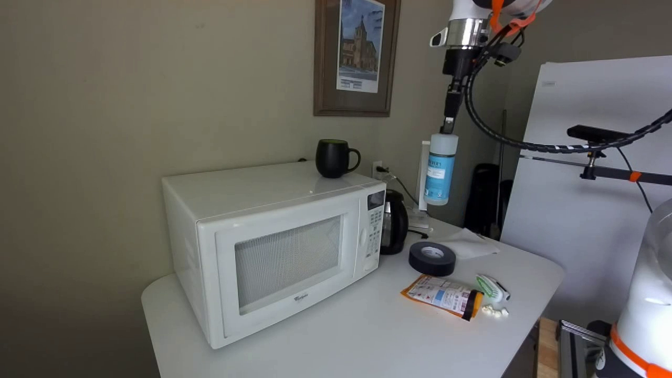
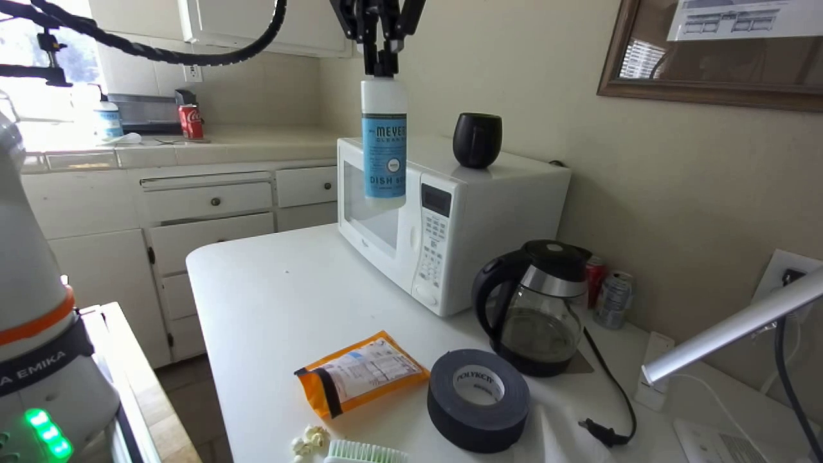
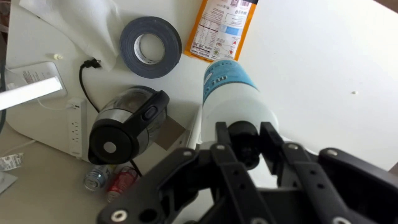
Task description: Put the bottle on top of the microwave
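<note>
The bottle, with a light blue label and pale top, shows in both exterior views [image 1: 440,173] [image 2: 384,148] and in the wrist view [image 3: 230,90]. My gripper [image 1: 447,126] [image 2: 382,61] [image 3: 244,132] is shut on its black cap. The bottle hangs upright in the air, well above the table. The white microwave [image 1: 283,273] [image 2: 443,238] stands on the table. In an exterior view the bottle is to the right of the microwave, its lower part below the level of the microwave's top. The microwave is mostly hidden in the wrist view.
A black mug [image 1: 332,159] [image 2: 477,141] stands on the microwave's top near its control-panel end. A kettle [image 2: 540,308] and cans [image 2: 614,299] stand beside the microwave. A tape roll [image 1: 432,258], an orange packet [image 1: 443,295] and a brush [image 1: 492,289] lie on the table [image 2: 276,289].
</note>
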You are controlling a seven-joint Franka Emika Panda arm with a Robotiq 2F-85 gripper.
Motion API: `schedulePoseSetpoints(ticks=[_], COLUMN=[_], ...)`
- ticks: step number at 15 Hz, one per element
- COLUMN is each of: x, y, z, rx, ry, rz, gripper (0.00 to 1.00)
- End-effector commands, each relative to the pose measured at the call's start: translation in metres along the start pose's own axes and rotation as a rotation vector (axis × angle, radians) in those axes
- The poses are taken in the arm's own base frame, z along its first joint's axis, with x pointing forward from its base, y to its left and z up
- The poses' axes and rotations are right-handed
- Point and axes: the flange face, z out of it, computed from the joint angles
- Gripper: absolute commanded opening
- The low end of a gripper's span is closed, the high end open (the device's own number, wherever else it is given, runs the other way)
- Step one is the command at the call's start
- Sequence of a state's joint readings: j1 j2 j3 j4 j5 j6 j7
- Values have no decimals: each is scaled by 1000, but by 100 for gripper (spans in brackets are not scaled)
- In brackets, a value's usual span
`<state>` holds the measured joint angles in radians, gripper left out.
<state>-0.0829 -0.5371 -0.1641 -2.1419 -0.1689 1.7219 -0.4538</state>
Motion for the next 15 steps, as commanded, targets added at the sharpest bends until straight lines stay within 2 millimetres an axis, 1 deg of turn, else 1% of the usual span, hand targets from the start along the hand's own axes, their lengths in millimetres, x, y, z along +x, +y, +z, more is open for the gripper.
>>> schedulePoseSetpoints(ticks=[1, 4, 5, 6, 8, 10, 11, 12, 14, 15], x=[5, 11, 11, 20, 50, 91, 108, 124, 162, 179], y=[-2, 2, 3, -1, -11, -34, -46, -57, -80, -88], z=[-4, 0, 1, -3, -23, -52, -62, -78, -95, -97], rx=[3, 8, 9, -23, -65, -85, -96, -113, -110, -96], ry=[-1, -13, -15, -14, 40, 108, 142, 162, 204, 214], rz=[-10, -16, -17, -10, -32, -102, -152, -188, -251, -276], gripper=[30, 30, 7, 7, 7, 7, 7, 7, 7, 7])
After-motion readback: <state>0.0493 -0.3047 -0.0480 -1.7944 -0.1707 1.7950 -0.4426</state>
